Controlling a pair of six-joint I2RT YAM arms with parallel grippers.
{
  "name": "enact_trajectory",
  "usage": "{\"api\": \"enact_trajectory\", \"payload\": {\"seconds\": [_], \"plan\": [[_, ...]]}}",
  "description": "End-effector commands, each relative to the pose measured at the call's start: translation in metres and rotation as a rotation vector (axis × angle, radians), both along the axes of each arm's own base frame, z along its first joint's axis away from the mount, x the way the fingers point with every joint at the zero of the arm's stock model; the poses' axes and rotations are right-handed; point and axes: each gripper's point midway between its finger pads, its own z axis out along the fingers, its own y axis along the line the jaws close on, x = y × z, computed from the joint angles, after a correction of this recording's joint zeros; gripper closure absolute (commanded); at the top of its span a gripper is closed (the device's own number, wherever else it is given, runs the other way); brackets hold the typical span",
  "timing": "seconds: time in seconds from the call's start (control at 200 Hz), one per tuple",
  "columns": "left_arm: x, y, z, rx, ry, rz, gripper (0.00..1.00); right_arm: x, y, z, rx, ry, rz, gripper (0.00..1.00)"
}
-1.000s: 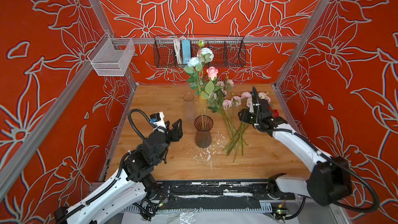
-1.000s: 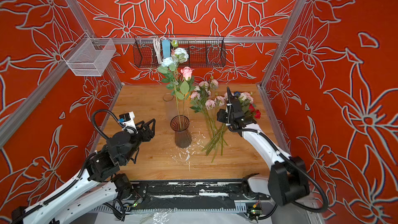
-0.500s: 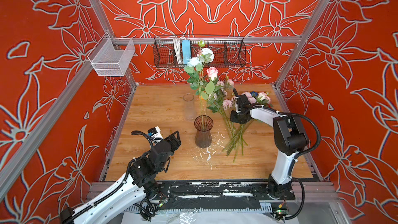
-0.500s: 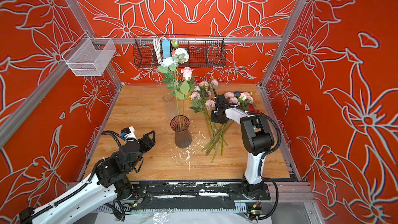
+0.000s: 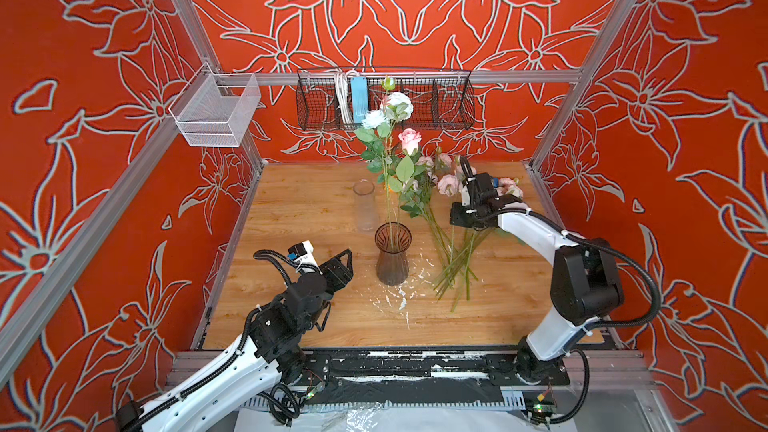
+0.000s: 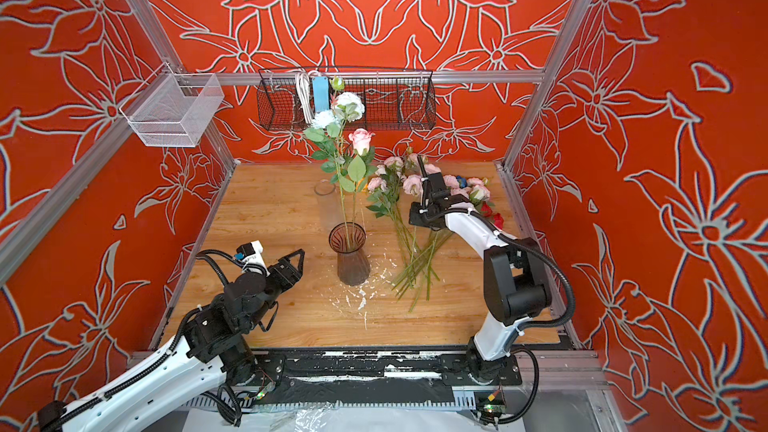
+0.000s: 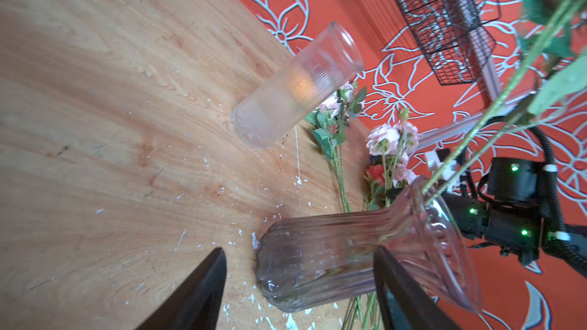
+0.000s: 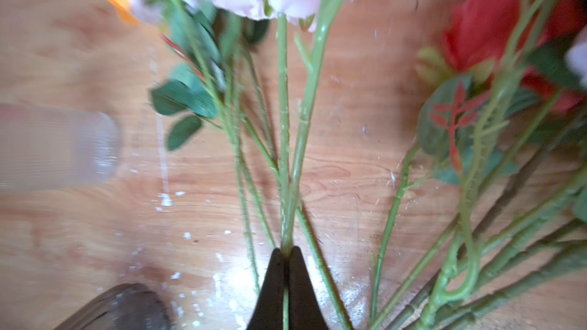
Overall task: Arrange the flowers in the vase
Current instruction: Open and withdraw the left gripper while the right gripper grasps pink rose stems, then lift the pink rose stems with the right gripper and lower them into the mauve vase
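1. Right wrist view: the right gripper (image 8: 287,250) is pinched tight on one green stem (image 8: 283,128) that runs up to pale pink blooms. Gripping the stalk and not the head probably spares the petals and leaves the lower end free for the vase. The other flowers (image 8: 495,20), a red one among them, lie loose beside it on the wooden table (image 8: 349,90).
2. Left wrist view: the left gripper (image 7: 298,250) is spread wide and holds nothing. The ribbed vase (image 7: 333,265) stands just ahead of its fingers, likely so it can be steadied. Stems rise from the flared mouth, which the right wrist view misses. An empty glass cylinder (image 7: 295,87) stands farther back.
3. Both top views: only these give the layout. The vase stands mid-table with white and pink roses (image 5: 409,141) upright in it. The loose flowers fan out to its right under the right arm (image 5: 536,230). The left gripper is near the vase but apart from it. The pinching fingertips are hidden here.
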Motion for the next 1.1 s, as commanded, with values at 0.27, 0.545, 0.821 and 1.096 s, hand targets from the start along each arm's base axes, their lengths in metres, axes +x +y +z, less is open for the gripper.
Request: {"api": "enact_trajectory", "payload": {"seconds": [0.27, 0.545, 0.821, 1.096], "plan": [[0.009, -0.027, 0.054, 0.003, -0.27, -0.131, 0.16, 0.032, -0.007, 0.064, 0.061, -0.377, -0.095, 1.0], [0.005, -0.047, 0.077, 0.066, -0.344, -0.252, 0.15, 0.012, -0.005, 0.116, 0.075, -0.525, -0.099, 1.0], [0.014, -0.03, 0.097, 0.16, -0.263, -0.154, 0.15, -0.066, -0.013, 0.163, 0.207, -0.664, -0.092, 1.0], [0.011, 0.006, 0.051, 0.107, -0.057, 0.036, 0.15, -0.129, 0.01, 0.193, 0.346, -0.769, 0.035, 1.0]]}}
